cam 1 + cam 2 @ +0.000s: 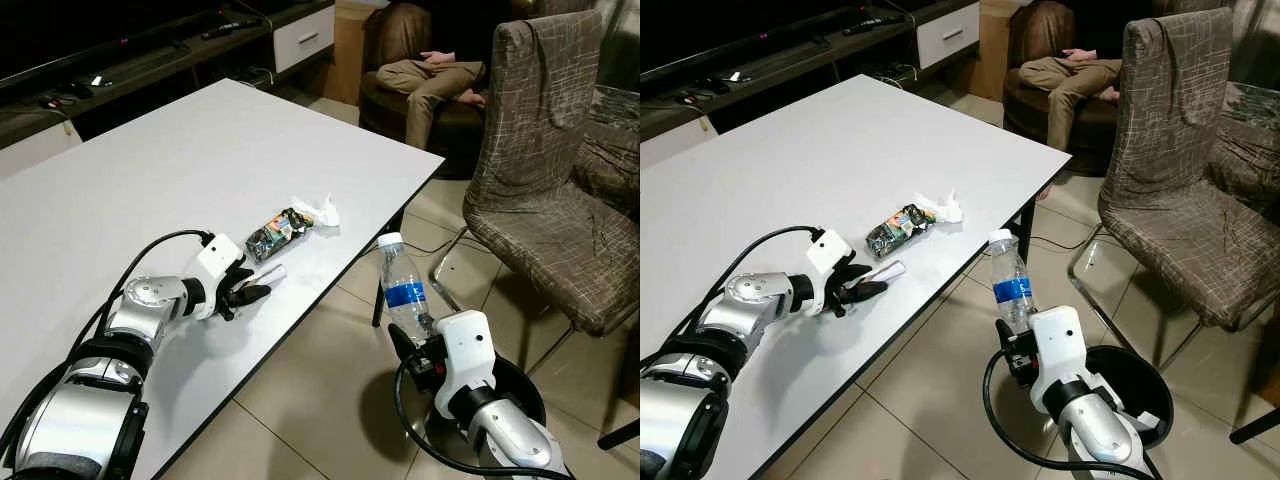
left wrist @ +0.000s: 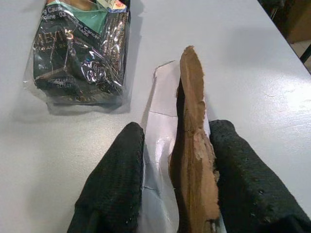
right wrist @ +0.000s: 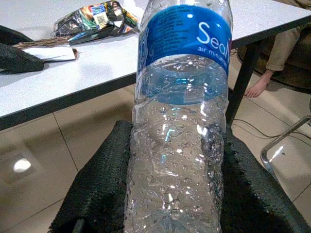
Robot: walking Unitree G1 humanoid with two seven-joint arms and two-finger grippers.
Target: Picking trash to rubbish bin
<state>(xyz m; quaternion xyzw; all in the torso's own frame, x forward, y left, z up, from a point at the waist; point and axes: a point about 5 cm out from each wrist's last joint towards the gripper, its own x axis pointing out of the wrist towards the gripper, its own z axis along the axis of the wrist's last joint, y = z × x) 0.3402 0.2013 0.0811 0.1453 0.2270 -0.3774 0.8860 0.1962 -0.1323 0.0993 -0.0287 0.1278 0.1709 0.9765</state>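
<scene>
White desk [image 1: 180, 150], smooth top, dark edge, running from the upper centre of the frame down to the lower left. Dark leg visible under the right corner.

On the desk, near its right edge, centre of frame:
- dark crinkled foil wrapper [image 1: 278, 233], in clear film, lying flat;
- crumpled white tissue [image 1: 322, 212], touching the wrapper's upper right end;
- small scrap of white paper with a torn brown strip [image 2: 192, 145], just beside the wrapper on its lower left.

Tiled floor [image 1: 320, 390], beige, fills the lower centre. Black rubbish bin [image 1: 1132, 390] stands on it, lower right. Patterned chair [image 1: 545, 190] stands on the floor at right.
</scene>
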